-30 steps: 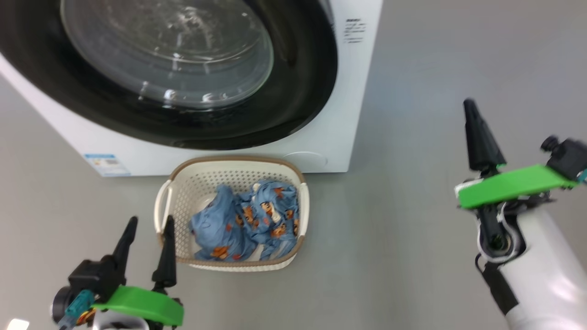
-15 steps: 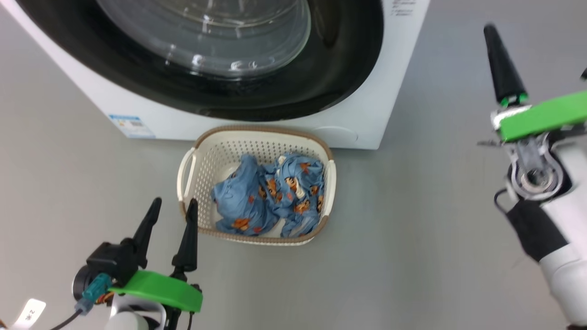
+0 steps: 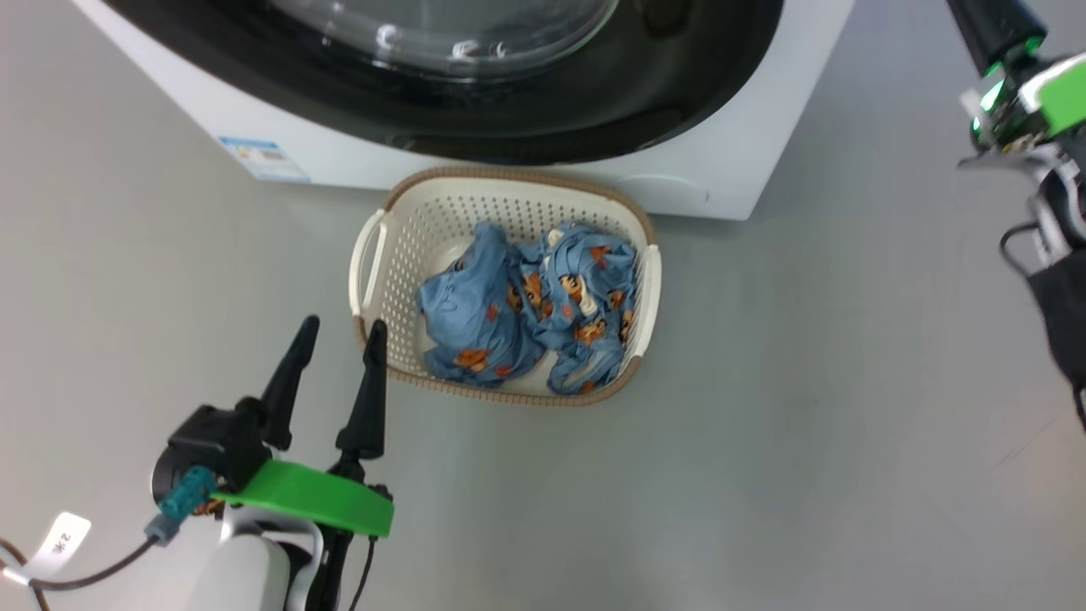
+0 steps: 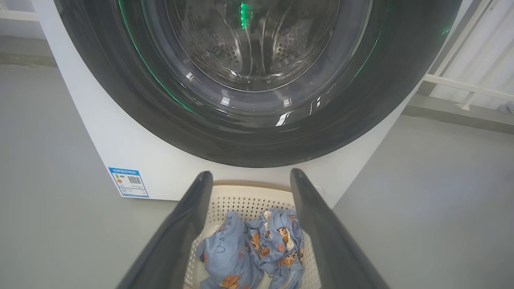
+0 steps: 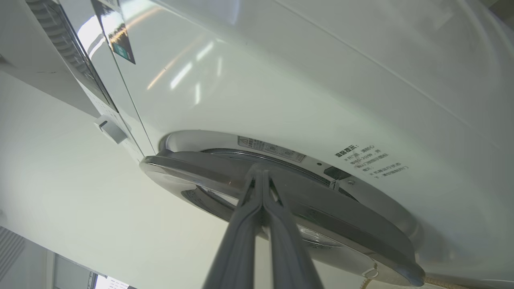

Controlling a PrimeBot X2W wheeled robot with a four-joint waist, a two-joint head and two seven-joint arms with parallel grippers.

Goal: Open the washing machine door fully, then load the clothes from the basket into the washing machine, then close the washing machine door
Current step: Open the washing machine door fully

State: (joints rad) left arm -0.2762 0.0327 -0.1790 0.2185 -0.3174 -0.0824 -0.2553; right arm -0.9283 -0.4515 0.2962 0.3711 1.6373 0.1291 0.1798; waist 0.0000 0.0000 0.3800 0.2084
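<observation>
Now | washer (image 3: 747, 170): door (image 4: 257, 72) on its front, slightly ajar | basket (image 3: 424, 229): on floor just before washer, clothes (image 3: 530, 310) heaped inside | left gripper (image 3: 344, 323): before washer beside basket, jaws wide apart, empty | right gripper (image 5: 262, 173): fingers pressed together, empty, tips right of washer, still short of door

Looks like test/demo room w/ laundry setup, not a home: white front-load washing machine (image 4: 116, 136) w/ energy label (image 4: 128, 182), basket (image 3: 509, 174) of clothes (image 3: 475, 305) on bare grey floor (image 3: 806, 382), white railing (image 4: 470, 87) behind.
</observation>
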